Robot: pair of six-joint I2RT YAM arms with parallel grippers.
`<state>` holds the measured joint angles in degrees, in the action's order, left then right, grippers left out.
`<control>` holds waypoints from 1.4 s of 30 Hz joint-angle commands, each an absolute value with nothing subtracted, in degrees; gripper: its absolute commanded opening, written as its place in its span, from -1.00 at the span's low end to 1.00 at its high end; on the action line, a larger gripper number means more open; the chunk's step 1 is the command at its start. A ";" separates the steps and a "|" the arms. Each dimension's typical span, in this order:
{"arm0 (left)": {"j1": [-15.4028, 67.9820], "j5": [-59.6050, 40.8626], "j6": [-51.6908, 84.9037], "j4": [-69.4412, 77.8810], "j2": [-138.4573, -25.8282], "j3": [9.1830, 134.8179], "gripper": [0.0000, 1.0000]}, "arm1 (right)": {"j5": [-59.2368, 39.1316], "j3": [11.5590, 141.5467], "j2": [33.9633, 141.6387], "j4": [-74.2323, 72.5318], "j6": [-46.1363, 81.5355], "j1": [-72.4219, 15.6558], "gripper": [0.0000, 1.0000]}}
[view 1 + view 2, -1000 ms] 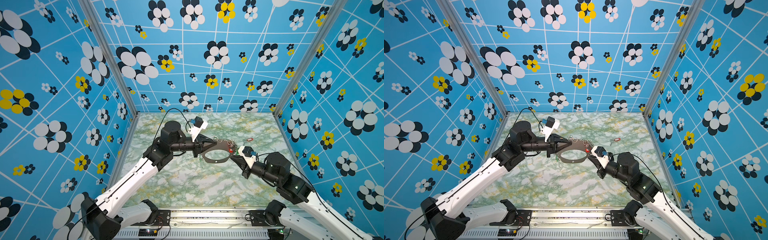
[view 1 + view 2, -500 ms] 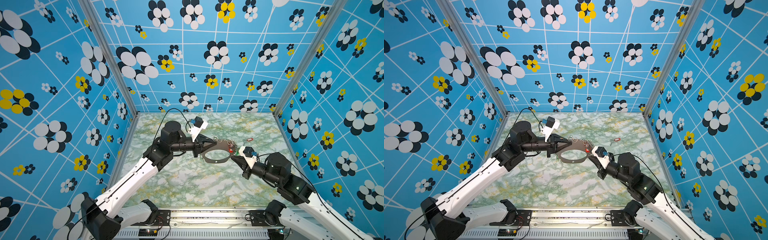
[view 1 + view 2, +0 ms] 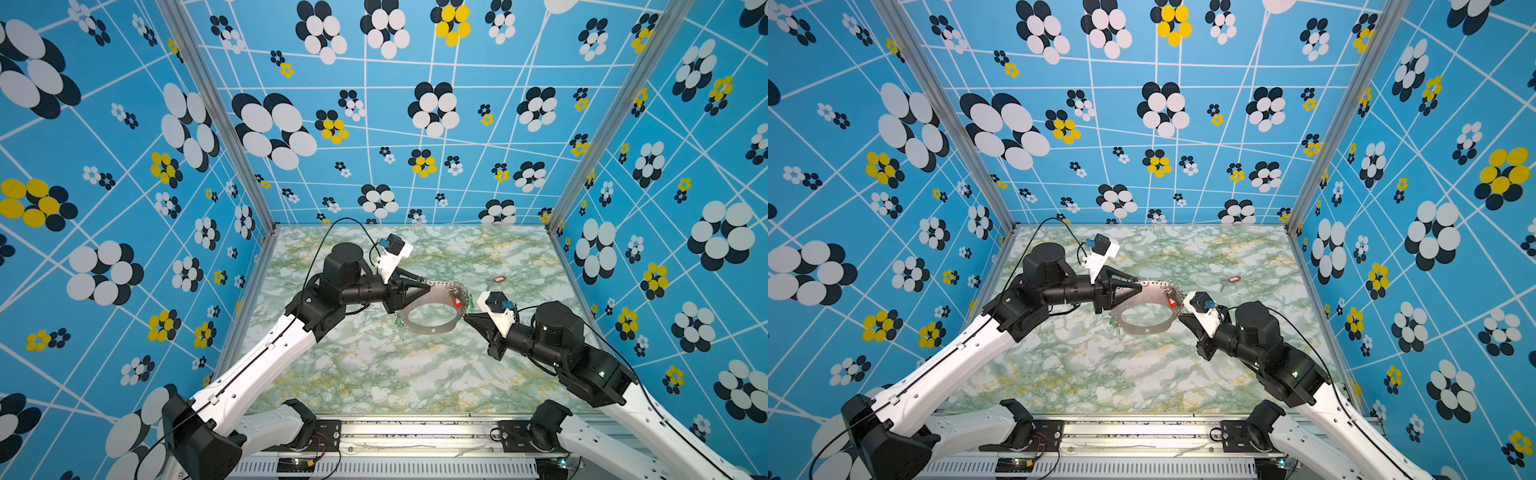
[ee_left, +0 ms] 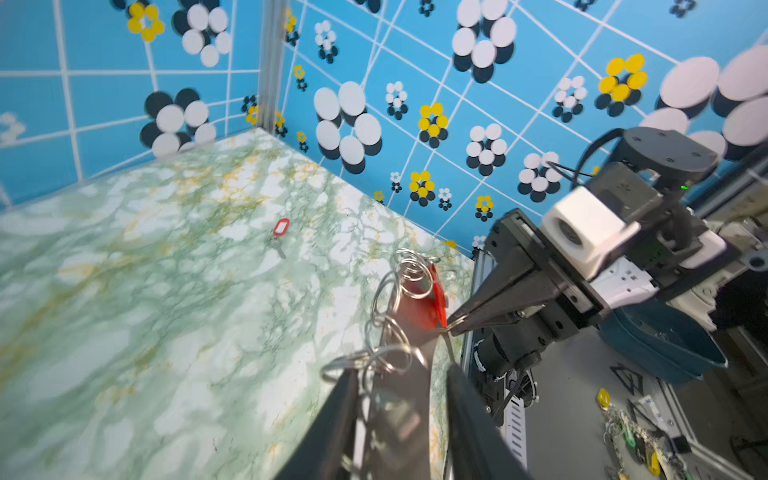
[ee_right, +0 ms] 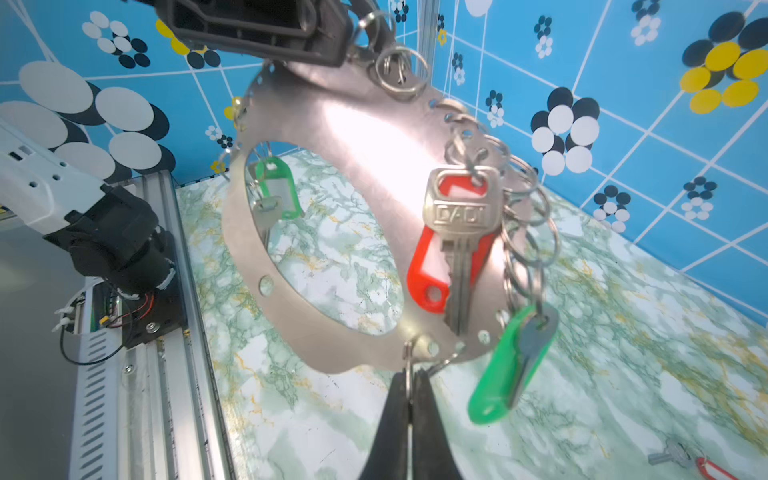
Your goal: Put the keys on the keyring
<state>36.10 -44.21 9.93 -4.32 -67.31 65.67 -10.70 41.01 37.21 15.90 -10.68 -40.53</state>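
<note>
Right fingers [image 5: 392, 424] have closed on a ring [image 5: 407, 358], plain only wrist-side; left fingers [image 4: 328, 432] grip the keyring [image 5: 374, 137].

Grey crescent keyring [image 5: 365, 137] aloft, red-tagged key [image 5: 430, 266] and two green-tagged keys [image 5: 503, 374] on it; loose red-tagged key [image 3: 500, 279] on bench [image 3: 374, 374].

Two white-and-black arms reach inward, forearms high and nearly level. The left hand [image 3: 428, 286] and right hand [image 3: 464, 318] point toward each other, each pinched shut on the keyring [image 3: 441, 293], at opposite sides.
</note>
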 commanded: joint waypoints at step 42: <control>34.74 -39.49 13.73 -5.80 -66.75 66.91 -1.00 | -10.55 45.11 36.64 20.86 -8.25 -40.88 -1.00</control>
<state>35.94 -44.05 14.13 -4.10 -67.31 65.69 -10.39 42.17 37.01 16.29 -9.45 -40.53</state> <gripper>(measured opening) 0.098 0.046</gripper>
